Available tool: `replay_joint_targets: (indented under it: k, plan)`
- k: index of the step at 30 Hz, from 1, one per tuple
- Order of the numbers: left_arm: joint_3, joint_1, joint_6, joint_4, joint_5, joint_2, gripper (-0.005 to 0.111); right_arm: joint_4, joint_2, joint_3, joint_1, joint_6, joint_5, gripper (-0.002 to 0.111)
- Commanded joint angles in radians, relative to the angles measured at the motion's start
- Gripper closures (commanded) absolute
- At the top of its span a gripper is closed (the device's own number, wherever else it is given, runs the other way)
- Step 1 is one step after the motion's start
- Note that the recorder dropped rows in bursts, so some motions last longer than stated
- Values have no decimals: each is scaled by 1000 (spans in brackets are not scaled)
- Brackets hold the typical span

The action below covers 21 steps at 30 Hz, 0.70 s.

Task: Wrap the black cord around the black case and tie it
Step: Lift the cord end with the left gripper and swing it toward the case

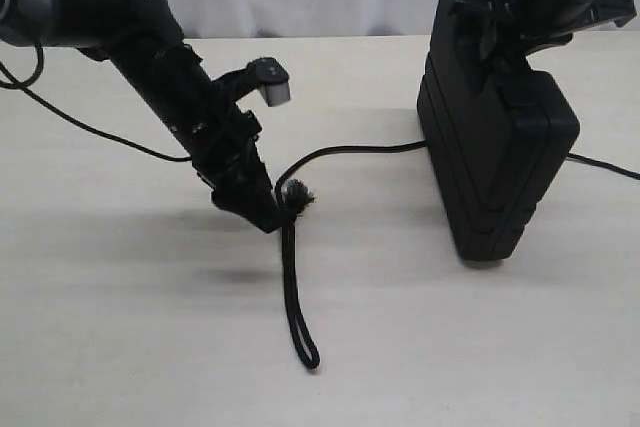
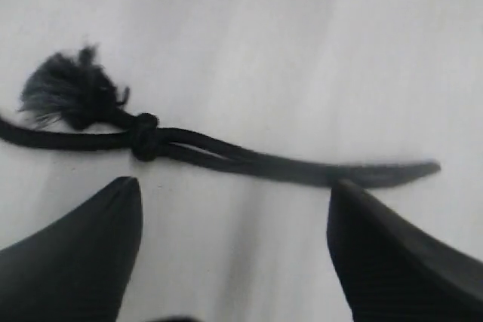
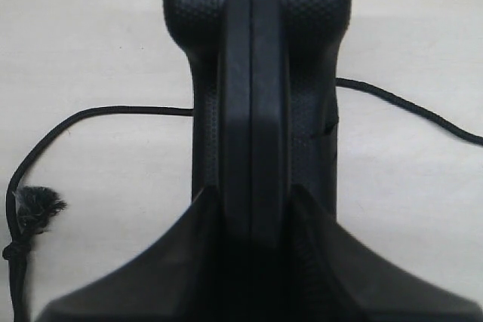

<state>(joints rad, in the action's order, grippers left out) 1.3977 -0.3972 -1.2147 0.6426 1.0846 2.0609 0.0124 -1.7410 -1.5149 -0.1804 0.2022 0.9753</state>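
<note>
The black case (image 1: 500,157) stands upright on its narrow edge on the right of the table. My right gripper (image 1: 492,19) is shut on its top end; in the right wrist view the fingers (image 3: 189,262) clamp a narrow part of the case (image 3: 253,73). The black cord (image 1: 350,150) runs from the case's left side and comes out again on its right (image 1: 600,165). Its frayed knot (image 1: 295,195) and doubled stretch (image 1: 298,307) lie left of centre. My left gripper (image 1: 272,217) hangs open right beside the knot (image 2: 143,137), nothing between its fingers (image 2: 75,254).
The light wooden table (image 1: 120,327) meets a white backdrop at the back. A thin glossy arm cable (image 1: 90,129) trails over the table at the left. The left arm's grey wrist camera block (image 1: 270,82) sticks out above the cord.
</note>
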Motion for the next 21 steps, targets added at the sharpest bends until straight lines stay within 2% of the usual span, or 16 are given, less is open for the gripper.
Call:
replay_joint_targets:
  k: [1, 3, 6, 10, 21]
  plan:
    - [5, -70, -428, -48, -38, -8, 42, 6, 11, -15, 4, -8, -36, 104]
    - [2, -105, -509, -89, -130, -5, 45, 6, 11, -15, 4, -8, -36, 104]
    - [-2, -160, -544, -260, -257, 4, 48, 6, 11, -15, 4, -8, -36, 104]
    - [-2, -200, -542, -427, -269, 27, 48, 6, 11, -15, 4, -8, -36, 104]
    - [-2, -208, -568, -426, -371, 101, 48, 6, 11, -15, 4, -8, -36, 104]
